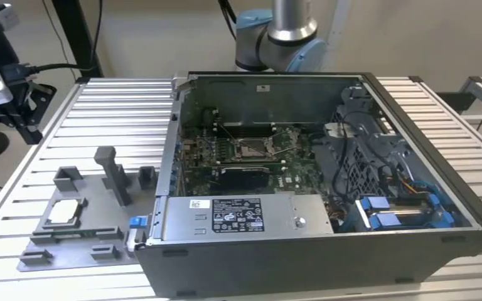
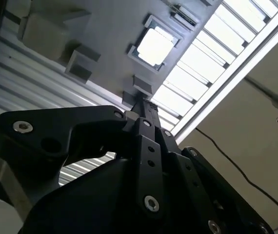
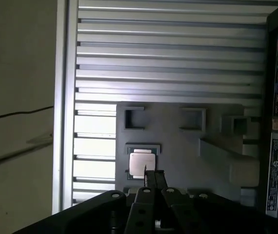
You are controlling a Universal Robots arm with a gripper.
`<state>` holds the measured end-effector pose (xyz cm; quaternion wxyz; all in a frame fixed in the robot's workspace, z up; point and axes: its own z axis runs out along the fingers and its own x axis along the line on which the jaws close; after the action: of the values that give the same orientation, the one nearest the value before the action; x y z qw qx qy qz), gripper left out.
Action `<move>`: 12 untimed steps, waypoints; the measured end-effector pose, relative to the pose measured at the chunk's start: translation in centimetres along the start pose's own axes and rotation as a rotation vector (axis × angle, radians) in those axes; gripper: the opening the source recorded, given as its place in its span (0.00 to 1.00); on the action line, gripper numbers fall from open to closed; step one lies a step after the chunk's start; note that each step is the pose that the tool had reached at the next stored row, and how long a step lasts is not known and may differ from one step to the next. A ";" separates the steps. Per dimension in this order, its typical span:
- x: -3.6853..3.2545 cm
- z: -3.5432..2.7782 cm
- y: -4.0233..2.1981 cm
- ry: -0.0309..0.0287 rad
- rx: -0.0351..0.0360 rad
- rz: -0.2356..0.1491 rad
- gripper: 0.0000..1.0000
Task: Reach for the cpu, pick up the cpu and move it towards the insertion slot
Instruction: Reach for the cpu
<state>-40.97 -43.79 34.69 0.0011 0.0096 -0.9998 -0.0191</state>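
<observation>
Cut off: the arm (image 1: pixel 278 37), by the exterior view's upper edge, its base hidden behind the far wall of the computer case (image 1: pixel 308 251); the slatted table (image 1: pixel 115 100), by that view's near and side edges; the black body of the gripper (image 3: pixel 153 174), in both wrist views. Hidden: one edge of the cpu (image 3: pixel 141 161), under the gripper's tips in the first wrist view. Too small to tell: the wire lever and centre of the insertion slot (image 1: pixel 252 148), exterior view.
</observation>
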 end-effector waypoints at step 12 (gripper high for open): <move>0.24 0.03 0.01 0.0003 0.0000 0.000 1.00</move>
<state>-41.22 -43.78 34.66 0.0012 0.0095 -0.9998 -0.0191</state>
